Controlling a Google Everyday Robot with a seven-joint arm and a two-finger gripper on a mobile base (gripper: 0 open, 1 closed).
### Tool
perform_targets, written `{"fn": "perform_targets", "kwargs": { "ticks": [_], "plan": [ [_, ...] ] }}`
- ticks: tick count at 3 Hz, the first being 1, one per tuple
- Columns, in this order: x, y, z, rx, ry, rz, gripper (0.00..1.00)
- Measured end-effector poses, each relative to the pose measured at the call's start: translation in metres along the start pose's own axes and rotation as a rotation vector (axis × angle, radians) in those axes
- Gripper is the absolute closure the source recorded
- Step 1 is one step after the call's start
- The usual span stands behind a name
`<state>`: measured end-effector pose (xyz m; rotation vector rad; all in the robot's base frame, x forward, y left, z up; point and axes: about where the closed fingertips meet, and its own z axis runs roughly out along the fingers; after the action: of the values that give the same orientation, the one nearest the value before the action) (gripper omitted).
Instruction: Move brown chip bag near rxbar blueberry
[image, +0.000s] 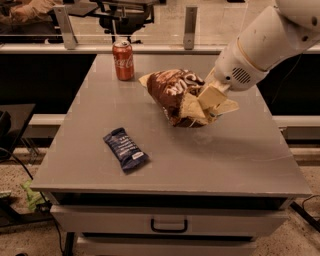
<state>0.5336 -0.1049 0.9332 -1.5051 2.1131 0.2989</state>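
The brown chip bag (172, 92) is the biggest item, dark brown with white lettering and cream ends, in the middle of the grey table (235, 160), lifted slightly and tilted. My gripper (209, 101) is shut on the bag's right end, its cream fingers clamped over the crinkled pale edge. The rxbar blueberry (125, 149) is a small dark blue wrapper with a white label patch, lying flat at the table's front left, well apart from the bag.
A red soda can (123, 60) stands upright at the back left of the table. A drawer handle (168, 227) shows below the front edge. A railing and glass panel run behind the table.
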Motion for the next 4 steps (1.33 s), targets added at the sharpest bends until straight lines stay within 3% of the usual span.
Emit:
{"fn": "perform_targets", "kwargs": {
  "ticks": [1,4],
  "plan": [
    [-0.007,0.016,0.011,-0.033,-0.003,-0.029,0.85],
    [-0.01,0.035,0.025,-0.081,0.007,-0.069,0.15]
  ]
}}
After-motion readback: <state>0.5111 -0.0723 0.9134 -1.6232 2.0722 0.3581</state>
